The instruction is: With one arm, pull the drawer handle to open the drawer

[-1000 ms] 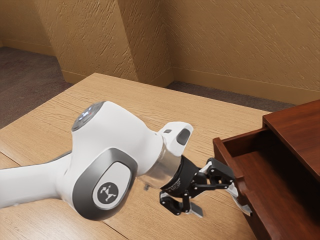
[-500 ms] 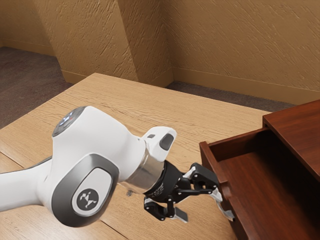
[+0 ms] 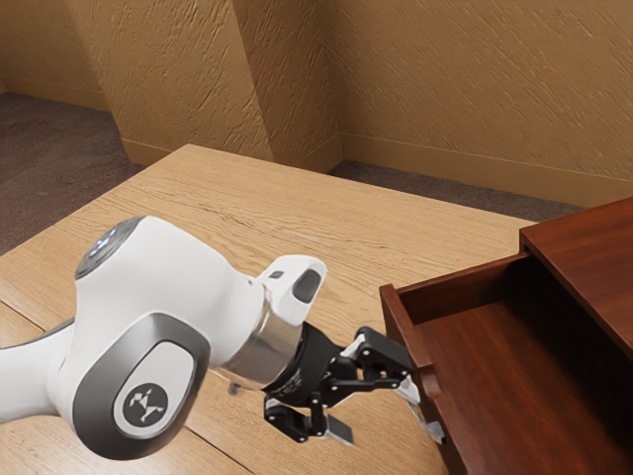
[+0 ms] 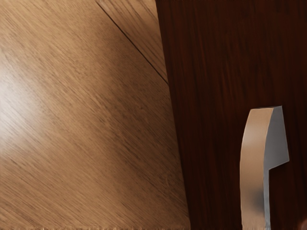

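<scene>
Gripper (image 3: 379, 416) at lower centre, fingers spread, not clamped. The finger toward frame right reaches the silver handle (image 3: 432, 426) on the drawer (image 3: 450, 282) front. The drawer stands open at lower right, out of the dark cabinet (image 3: 584, 247). Light wood bench (image 3: 297, 218) beneath. Tan textured walls (image 3: 445, 79) and dark floor (image 3: 49, 148) behind.

Warm, even light, a pale sheen on the table (image 4: 29, 96), and shade inside the drawer (image 3: 514, 346).
</scene>
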